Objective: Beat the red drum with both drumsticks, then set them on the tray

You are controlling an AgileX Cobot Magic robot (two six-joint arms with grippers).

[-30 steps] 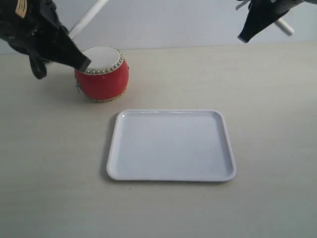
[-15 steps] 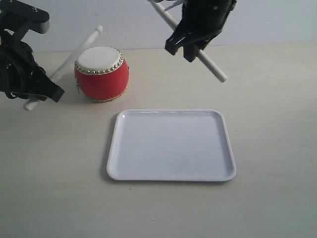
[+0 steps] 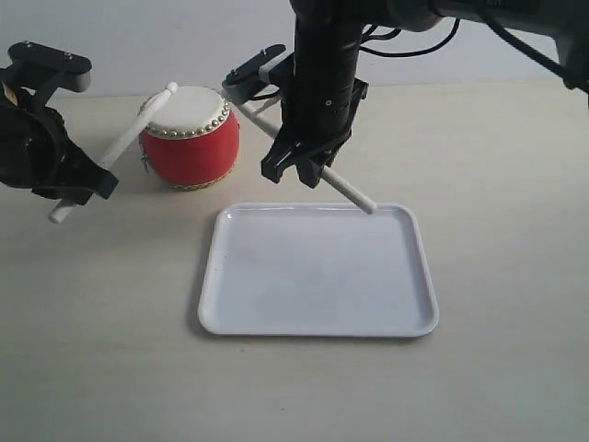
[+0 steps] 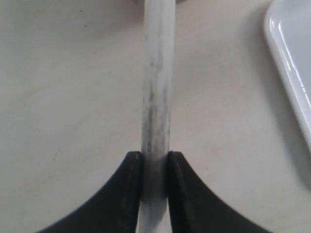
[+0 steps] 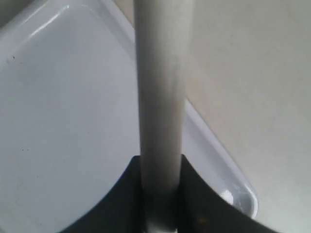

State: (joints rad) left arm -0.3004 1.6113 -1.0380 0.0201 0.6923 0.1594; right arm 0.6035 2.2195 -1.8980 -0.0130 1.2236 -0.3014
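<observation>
The red drum (image 3: 190, 138) stands at the back left of the table, cream skin upward. My left gripper (image 3: 75, 187) is shut on one drumstick (image 3: 124, 138) (image 4: 157, 87), whose rounded tip rests at the drum's left rim. My right gripper (image 3: 299, 170) has reached to the middle and is shut on the other drumstick (image 3: 345, 189) (image 5: 160, 97); that stick slants down, its end at the far rim of the white tray (image 3: 317, 327) (image 5: 58, 107). The sticks fill the gap between both pairs of jaws in the wrist views.
A pale tabletop (image 3: 515, 239) surrounds the tray. The right arm's black body (image 3: 322, 64) and its cables hang over the area just right of the drum. A light wall runs along the back.
The right arm swept from the upper right to the middle and lowered its stick to the tray's far rim. The left arm dropped, bringing its stick's tip down onto the drum's edge.
</observation>
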